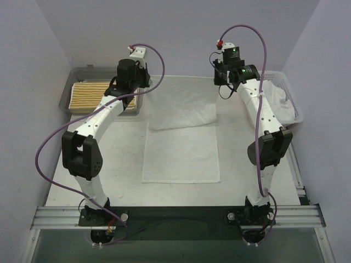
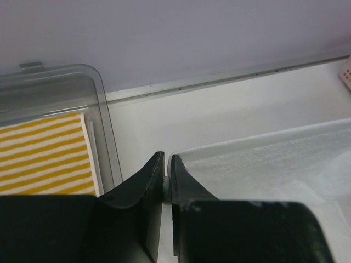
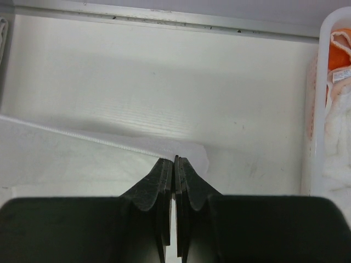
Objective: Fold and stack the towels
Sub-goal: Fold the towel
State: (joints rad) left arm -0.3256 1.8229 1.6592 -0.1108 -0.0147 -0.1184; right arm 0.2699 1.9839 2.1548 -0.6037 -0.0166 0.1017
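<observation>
from above, a white towel (image 1: 181, 148) lies on the middle of the table (image 1: 120, 164). its near part is flat, and its far part is held up off the table between the two arms toward 12 o'clock. the left arm (image 1: 104, 115) reaches to the towel's far corner at 11 o'clock and the right arm (image 1: 264, 118) to the far corner at 1 o'clock. from here i cannot tell how the jaws stand. at 10 o'clock a folded yellow-striped towel (image 1: 93, 96) lies flat in a clear tray (image 1: 67, 98). at 2 o'clock a white basket (image 1: 293, 107) holds crumpled white towels (image 1: 274, 94).

from the left wrist, the left gripper (image 2: 165, 164) has its jaws almost together, pinching a sliver of white cloth from the towel, which spreads toward 3 o'clock. the tray wall stands just beside the fingers at 10 o'clock, with the yellow stripes at 9 o'clock.

from the right wrist, the right gripper (image 3: 175, 160) has its jaws pressed tight on the towel's edge right by its corner. the hemmed edge runs off toward 9 o'clock. the basket rim stands at 3 o'clock, with a bit of orange cloth (image 3: 339, 49) inside it at 2 o'clock.
</observation>
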